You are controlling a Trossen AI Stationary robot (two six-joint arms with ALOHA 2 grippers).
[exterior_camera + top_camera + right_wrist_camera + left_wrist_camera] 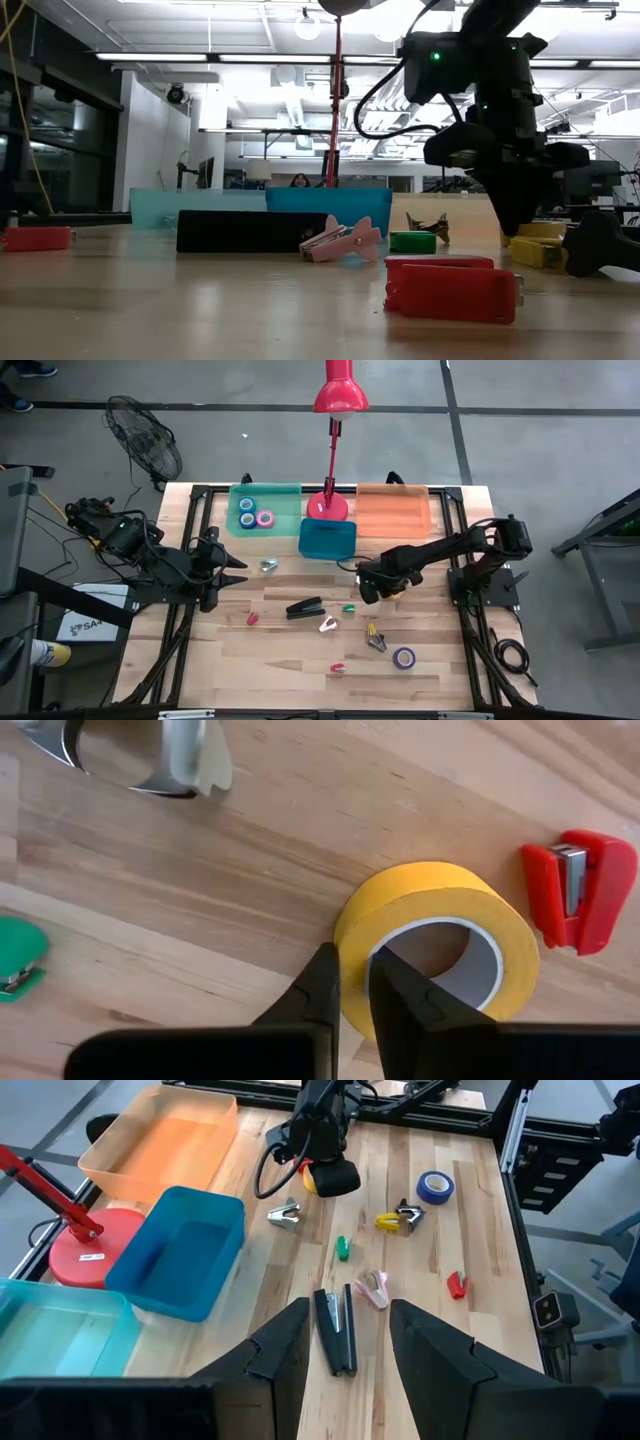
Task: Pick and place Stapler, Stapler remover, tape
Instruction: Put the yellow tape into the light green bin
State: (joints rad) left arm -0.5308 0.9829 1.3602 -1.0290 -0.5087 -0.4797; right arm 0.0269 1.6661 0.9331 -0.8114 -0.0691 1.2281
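Note:
My right gripper [370,592] is low over the table's middle, shut on a yellow tape roll [440,935] that lies between a silver staple remover [170,760] and a small red stapler [580,890]. My left gripper [235,567] waits open at the left, touching nothing; its wrist view looks down at the black stapler [337,1328], which lies flat on the wood. A purple tape roll [404,657] lies flat near the table's near edge. Blue and pink rolls [255,518] lie in the teal tray [285,490]. My right gripper pinches the yellow roll's wall [350,932] on the side nearest the wrist, one finger [320,982] outside the ring and the other finger [400,990] inside its hole. The fingers come from above, almost straight down. The roll lies flat; whether it is off the wood I cannot tell.
Small things lie scattered on the wood: a pink remover [328,624], a yellow mini stapler, a black remover [376,638], green [348,608] and red [252,619] mini staplers. A blue bin [327,538], an orange tray [393,510] and a red lamp base [327,506] stand along the far edge.

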